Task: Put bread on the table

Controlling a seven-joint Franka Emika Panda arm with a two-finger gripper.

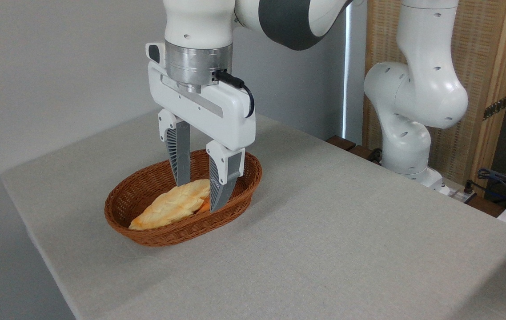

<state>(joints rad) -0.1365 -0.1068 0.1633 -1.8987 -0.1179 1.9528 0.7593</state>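
Observation:
The bread [170,206], a long pale-golden ridged loaf with browned ends, lies in a brown oval wicker basket [155,234] on the table [346,231]. My gripper [199,195] points straight down into the basket over the loaf's right end. Its two grey fingers [178,155] are spread apart, one on each side of that end, and the gripper is open. A bit of orange shows under the loaf beside the right finger; I cannot tell what it is.
The basket stands left of the table's middle. The arm's white base [408,146] rises beyond the table's right rear edge, with cables [502,182] beside it. A grey wall is behind, and a wooden panel at the back right.

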